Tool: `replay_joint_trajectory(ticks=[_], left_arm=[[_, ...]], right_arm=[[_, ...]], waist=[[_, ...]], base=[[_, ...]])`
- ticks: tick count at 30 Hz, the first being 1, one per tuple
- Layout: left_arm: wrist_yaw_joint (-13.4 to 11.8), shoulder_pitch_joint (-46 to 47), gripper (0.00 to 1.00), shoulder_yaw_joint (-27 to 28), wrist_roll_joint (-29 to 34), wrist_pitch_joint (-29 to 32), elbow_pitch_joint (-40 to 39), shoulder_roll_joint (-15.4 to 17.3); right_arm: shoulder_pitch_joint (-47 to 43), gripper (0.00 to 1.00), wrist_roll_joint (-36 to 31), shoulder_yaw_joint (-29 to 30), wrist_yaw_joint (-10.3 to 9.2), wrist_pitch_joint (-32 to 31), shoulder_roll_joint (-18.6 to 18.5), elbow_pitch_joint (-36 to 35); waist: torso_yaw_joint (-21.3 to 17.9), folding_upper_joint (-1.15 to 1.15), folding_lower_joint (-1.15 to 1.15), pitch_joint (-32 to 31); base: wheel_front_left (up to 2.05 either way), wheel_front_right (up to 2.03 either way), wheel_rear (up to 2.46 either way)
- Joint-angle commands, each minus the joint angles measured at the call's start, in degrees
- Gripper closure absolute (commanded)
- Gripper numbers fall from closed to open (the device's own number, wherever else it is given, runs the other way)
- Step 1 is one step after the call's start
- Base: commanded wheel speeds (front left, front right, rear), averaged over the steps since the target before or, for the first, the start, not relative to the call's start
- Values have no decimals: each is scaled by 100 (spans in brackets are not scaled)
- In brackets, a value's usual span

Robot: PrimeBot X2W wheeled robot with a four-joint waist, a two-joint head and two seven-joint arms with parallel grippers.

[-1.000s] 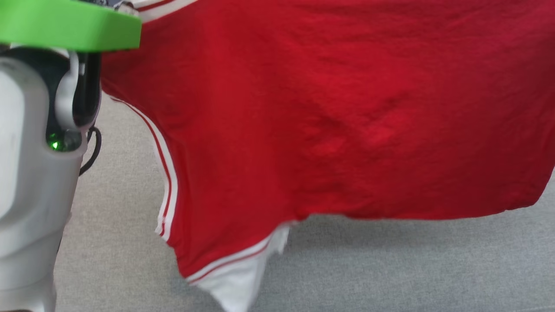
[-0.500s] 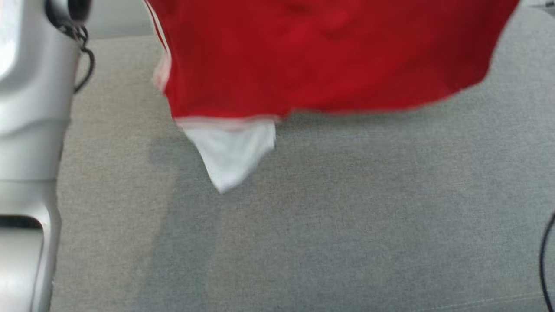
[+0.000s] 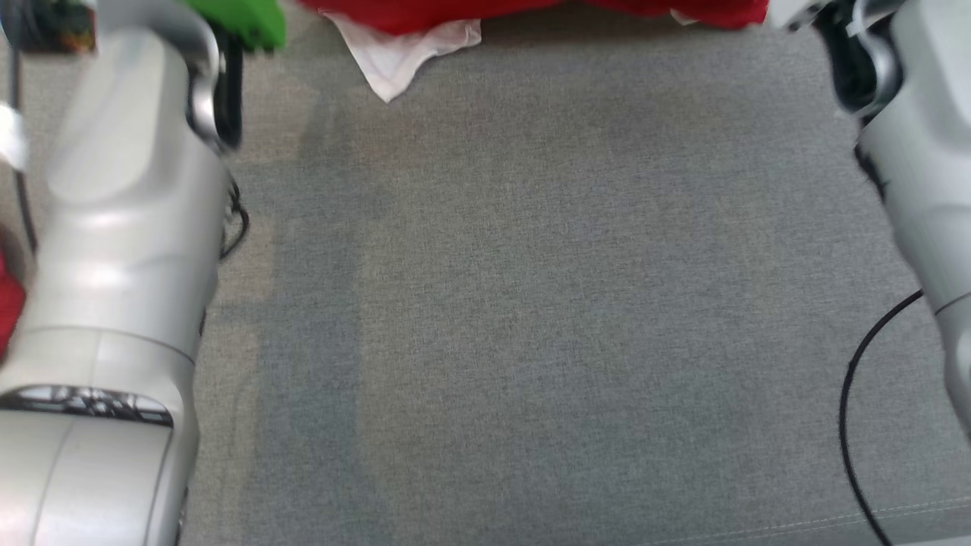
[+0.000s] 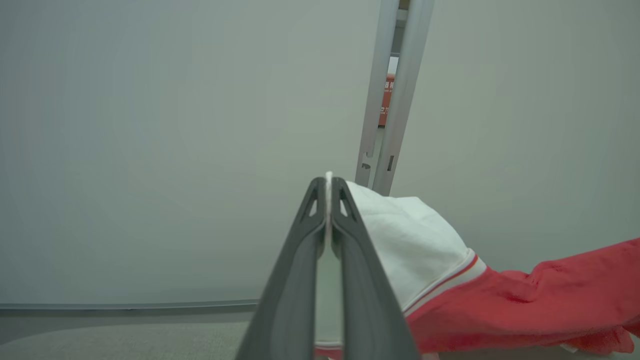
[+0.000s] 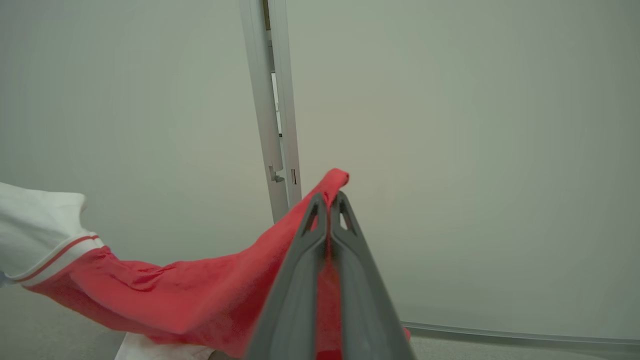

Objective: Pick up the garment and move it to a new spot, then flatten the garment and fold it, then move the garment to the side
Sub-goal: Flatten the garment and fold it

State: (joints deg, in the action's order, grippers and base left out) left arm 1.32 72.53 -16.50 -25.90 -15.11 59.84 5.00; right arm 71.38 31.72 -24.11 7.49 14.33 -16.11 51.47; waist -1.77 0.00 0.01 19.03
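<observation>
The garment [image 3: 425, 23] is a red shirt with white sleeves and white-striped trim; in the head view its lower edge and a white sleeve tip lie at the far top of the grey surface. My left gripper [image 4: 328, 181] is shut on the white sleeve cloth [image 4: 410, 240], which drapes to its right into red fabric [image 4: 550, 295]. My right gripper [image 5: 329, 197] is shut on a red corner of the garment [image 5: 200, 295], which sags away to its left. Both pale forearms frame the head view, left [image 3: 121, 227] and right [image 3: 925, 167].
A grey fabric-covered surface [image 3: 531, 303] spreads across the head view. A black cable [image 3: 857, 394] loops at the lower right. Pale partition walls with a metal post [image 4: 395, 95] stand behind the garment. A green part [image 3: 246, 19] sits on the left arm.
My arms have carried the garment away, so it has gone from filling the picture to its top edge. Both forearms now show at the sides. Both grips stay shut.
</observation>
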Motion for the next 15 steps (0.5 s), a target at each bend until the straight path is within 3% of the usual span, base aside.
replay_joint_trajectory(ticks=[1,4,8,15], left_arm=[[-14,-176,100,63,-81,-2,152,-54],[31,-503,100,168,-175,-3,334,-109],[114,-1046,100,268,-137,-2,200,-152],[208,-2413,100,788,47,-2,-1079,-175]], right_arm=[[-164,100,62,-164,0,52,55,141],[-364,100,158,-520,0,85,96,191],[-1019,100,385,-585,0,84,-32,-377],[-2808,100,446,-120,0,86,-239,-1712]], waist=[[26,0,-1,176],[20,0,-1,309],[49,0,-1,333],[91,0,-1,44]], base=[[0,0,0],[0,0,0],[0,0,0],[0,0,0]])
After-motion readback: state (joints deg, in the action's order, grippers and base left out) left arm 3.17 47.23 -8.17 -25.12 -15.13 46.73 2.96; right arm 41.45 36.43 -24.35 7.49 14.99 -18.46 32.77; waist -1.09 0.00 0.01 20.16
